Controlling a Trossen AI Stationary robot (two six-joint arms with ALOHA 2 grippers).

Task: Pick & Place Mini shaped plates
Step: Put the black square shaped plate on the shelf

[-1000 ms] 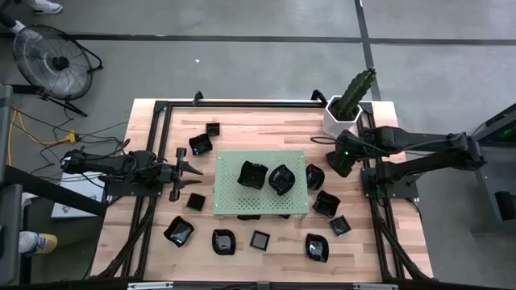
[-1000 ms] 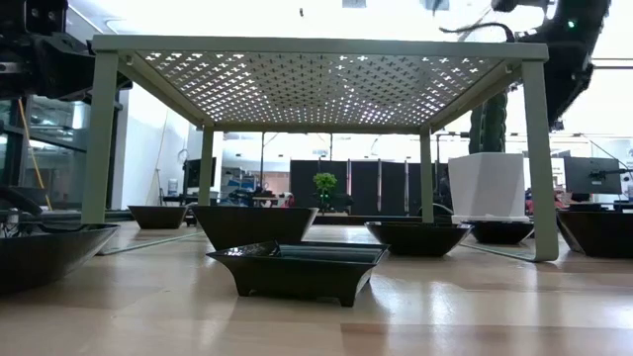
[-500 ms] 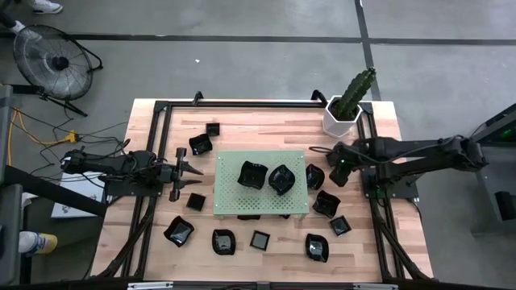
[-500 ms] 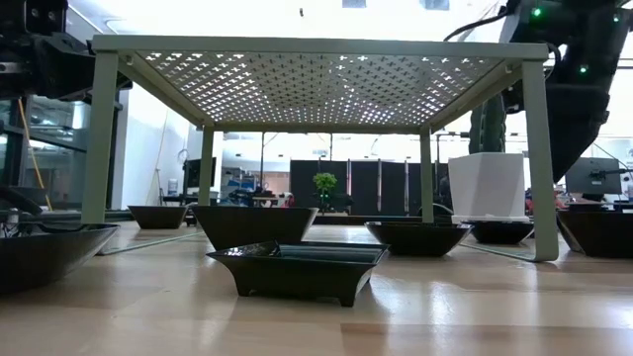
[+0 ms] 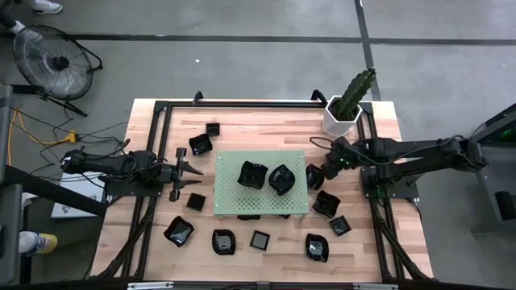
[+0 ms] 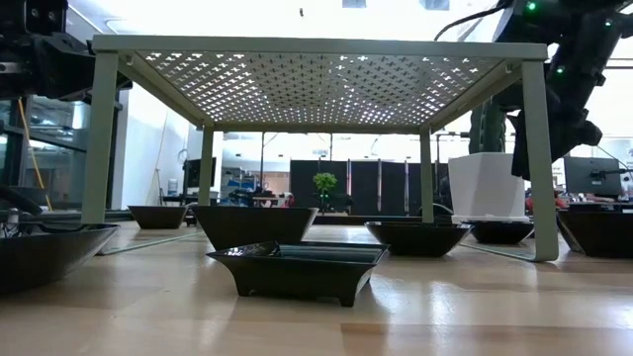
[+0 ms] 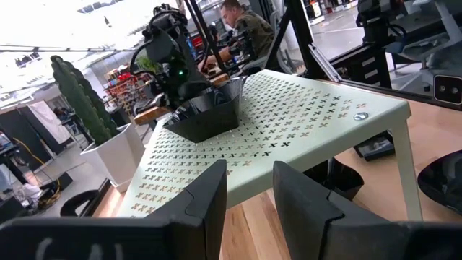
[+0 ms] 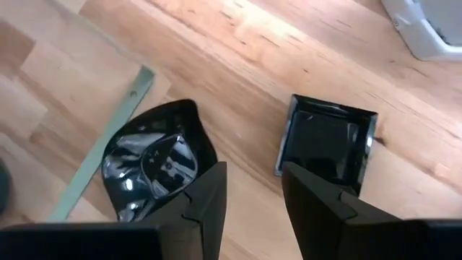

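Two mini shaped plates (image 5: 252, 174) (image 5: 281, 179), glossy black, sit on the green perforated board (image 5: 260, 205) at mid-table. Several more lie on the wood around it and under it (image 6: 302, 269). My right gripper (image 5: 326, 171) hangs open, tipped steeply down, over the wood beside the board's right edge. In its wrist view the fingers (image 8: 206, 195) stand above the gap between a petal-edged plate (image 8: 155, 170) and a square plate (image 8: 328, 141), touching neither. My left gripper (image 5: 190, 168) waits level at the table's left, open (image 7: 249, 195), pointing at the board.
A white hexagonal pot with a cactus (image 5: 345, 113) stands at the far right corner, close behind my right arm. The board stands on four legs (image 6: 537, 158) with plates beneath. Black frame rails (image 5: 153, 201) run along both sides. A person shows in the room beyond (image 7: 245, 25).
My right gripper has come down and shifted toward the board and the near edge, tipping more steeply downward and rolling at the wrist. It now hangs over the plates beside the board's right edge. Its fingers have stayed open. No plate has moved.
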